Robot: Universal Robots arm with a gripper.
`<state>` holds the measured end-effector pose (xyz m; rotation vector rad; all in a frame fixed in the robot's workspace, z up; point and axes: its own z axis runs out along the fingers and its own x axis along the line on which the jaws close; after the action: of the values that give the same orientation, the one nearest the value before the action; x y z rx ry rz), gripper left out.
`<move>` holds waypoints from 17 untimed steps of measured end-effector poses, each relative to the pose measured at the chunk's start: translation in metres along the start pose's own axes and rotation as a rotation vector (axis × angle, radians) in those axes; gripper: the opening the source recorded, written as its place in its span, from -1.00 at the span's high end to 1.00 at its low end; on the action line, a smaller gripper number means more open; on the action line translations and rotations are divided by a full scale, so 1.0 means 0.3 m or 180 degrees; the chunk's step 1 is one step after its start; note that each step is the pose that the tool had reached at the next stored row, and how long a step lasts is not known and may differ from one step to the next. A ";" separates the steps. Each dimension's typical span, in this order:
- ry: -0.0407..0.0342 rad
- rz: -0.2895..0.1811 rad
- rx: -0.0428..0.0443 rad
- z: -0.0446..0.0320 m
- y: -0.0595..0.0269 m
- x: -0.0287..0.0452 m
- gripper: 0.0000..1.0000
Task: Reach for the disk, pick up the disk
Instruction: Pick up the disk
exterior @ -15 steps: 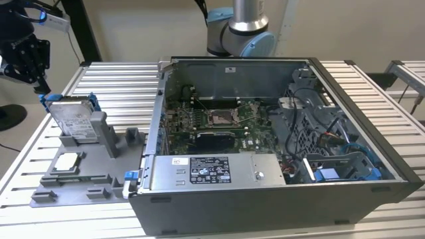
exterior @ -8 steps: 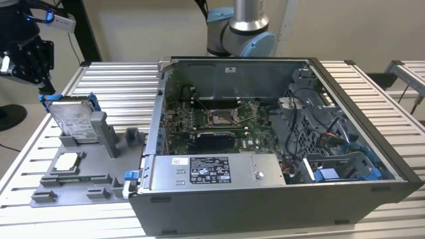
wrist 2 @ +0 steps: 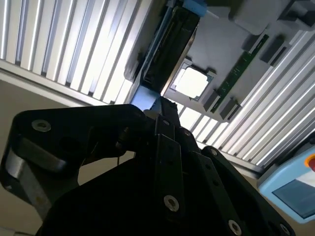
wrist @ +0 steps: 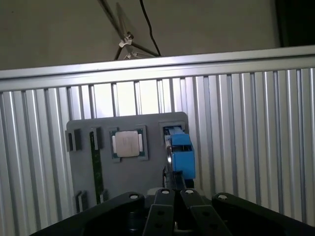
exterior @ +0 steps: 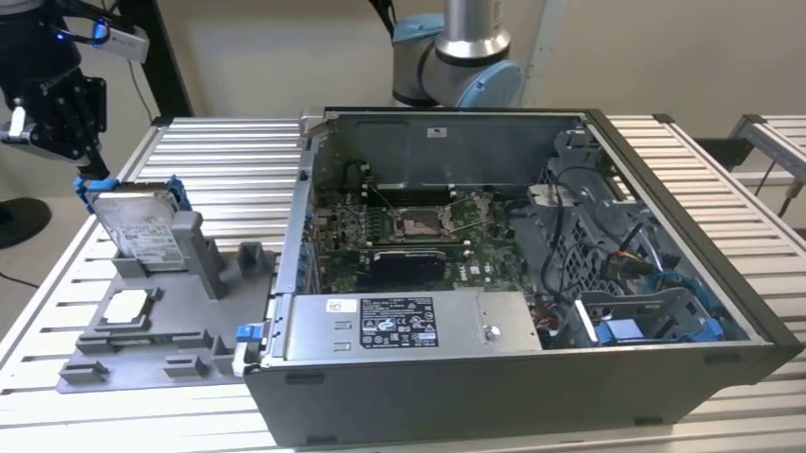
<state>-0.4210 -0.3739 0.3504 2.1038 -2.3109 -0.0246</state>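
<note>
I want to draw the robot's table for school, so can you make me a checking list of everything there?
Surface: slatted metal table; a grey holder tray lies on it at the exterior view's left.
Job's things: the disk stands on edge in the tray, with blue rails on its sides.
Clutter: a small square chip sits in a tray pocket; an open computer case has a silver box inside.
Grippers: the gripper is at the disk's top corner; whether it grips cannot be told.
Cables: blue and black cables run inside the case.
Surroundings: arm base behind the case; plain wall.
</note>
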 end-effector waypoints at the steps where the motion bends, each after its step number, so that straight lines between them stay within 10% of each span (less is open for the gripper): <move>1: 0.0000 -0.0001 0.0000 0.000 0.000 0.000 1.00; 2: 0.0000 -0.0003 0.0000 0.000 0.000 0.000 -1.00; 17: 0.0000 -0.0011 0.0000 0.000 -0.003 -0.003 -1.00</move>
<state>-0.4201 -0.3730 0.3504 2.1078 -2.3072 -0.0247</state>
